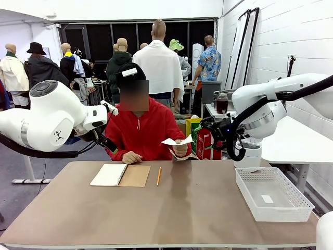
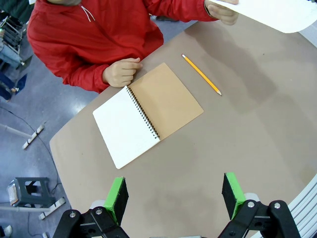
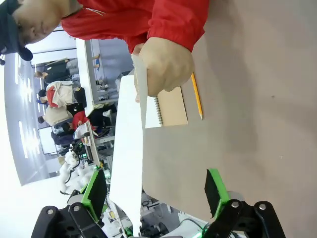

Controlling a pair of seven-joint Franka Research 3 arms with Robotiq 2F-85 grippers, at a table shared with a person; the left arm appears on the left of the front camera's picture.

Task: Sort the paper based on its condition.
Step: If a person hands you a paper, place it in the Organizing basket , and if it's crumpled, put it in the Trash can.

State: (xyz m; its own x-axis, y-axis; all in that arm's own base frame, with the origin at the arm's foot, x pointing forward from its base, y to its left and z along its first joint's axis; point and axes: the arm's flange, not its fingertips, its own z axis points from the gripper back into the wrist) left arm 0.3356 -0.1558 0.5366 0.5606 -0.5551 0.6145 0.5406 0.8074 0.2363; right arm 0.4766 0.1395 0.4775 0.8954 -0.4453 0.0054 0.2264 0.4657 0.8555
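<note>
The person across the table holds up a white sheet of paper [image 1: 177,141] in one hand [image 1: 180,150], above the table's far edge. In the right wrist view this paper [image 3: 126,158] hangs nearly edge-on ahead of my right gripper [image 3: 156,193], which is open with nothing between its green pads. From the front, that right gripper [image 1: 215,131] is to the right of the sheet and apart from it. My left gripper [image 2: 174,198] is open and empty, high above the table, looking down on the notebook; the paper [image 2: 280,12] shows at the top right.
An open spiral notebook [image 1: 120,175] with a brown cover and a yellow pencil [image 1: 158,176] lie on the brown table [image 1: 171,213] in front of the person. A white mesh basket [image 1: 272,194] stands at the right edge. The person's other hand [image 2: 121,72] rests by the notebook.
</note>
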